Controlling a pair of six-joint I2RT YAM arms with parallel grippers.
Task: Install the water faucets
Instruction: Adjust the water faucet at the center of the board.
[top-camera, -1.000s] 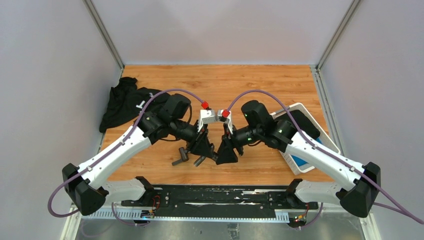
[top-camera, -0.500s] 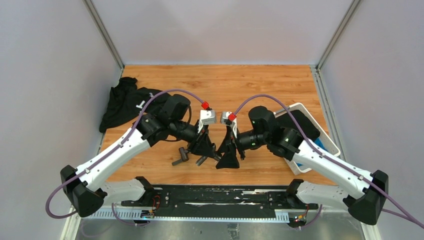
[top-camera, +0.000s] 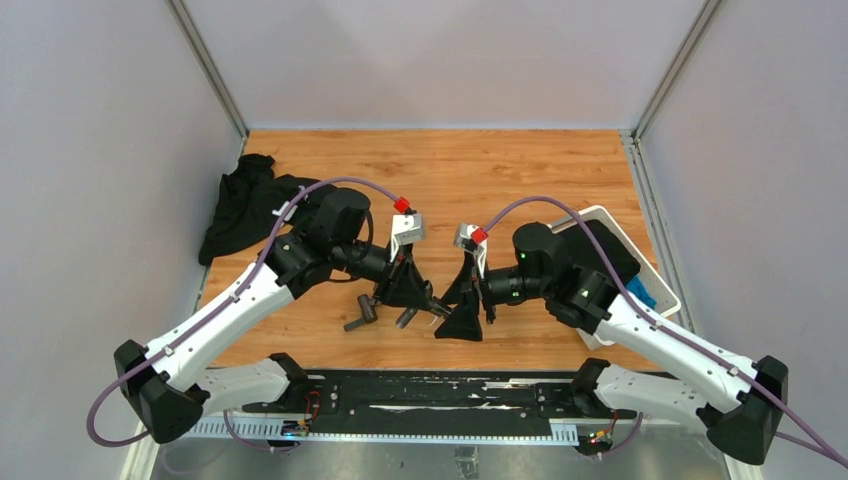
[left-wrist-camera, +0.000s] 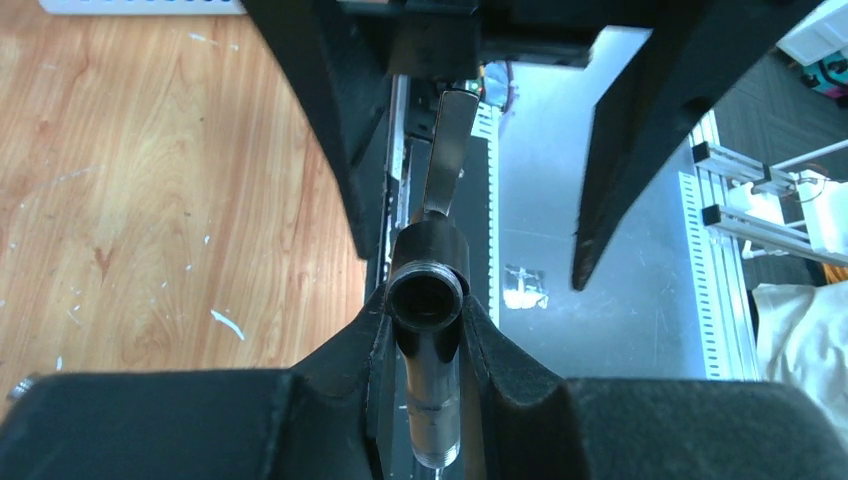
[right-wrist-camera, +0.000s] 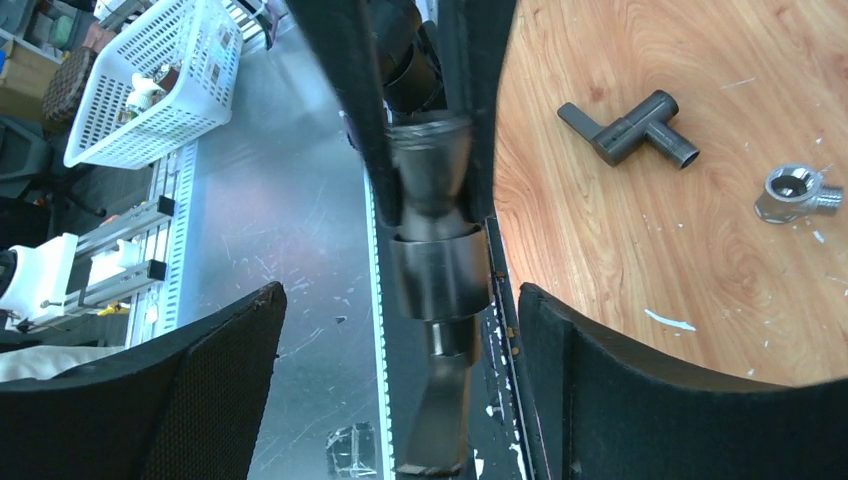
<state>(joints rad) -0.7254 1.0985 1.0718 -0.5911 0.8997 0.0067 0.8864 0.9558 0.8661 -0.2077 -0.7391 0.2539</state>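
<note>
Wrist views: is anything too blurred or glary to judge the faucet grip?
Left wrist: the held faucet is sharp at its open mouth, no glare. Right wrist: it is dark and slightly soft, close to the lens; the loose T-piece is crisp. Top external: that spot is black on black, too small to judge.

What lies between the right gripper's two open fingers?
The dark-grey faucet piece, clamped by the left gripper; the fingers of the right gripper stand clear of it. The right wrist view shows this.
</note>
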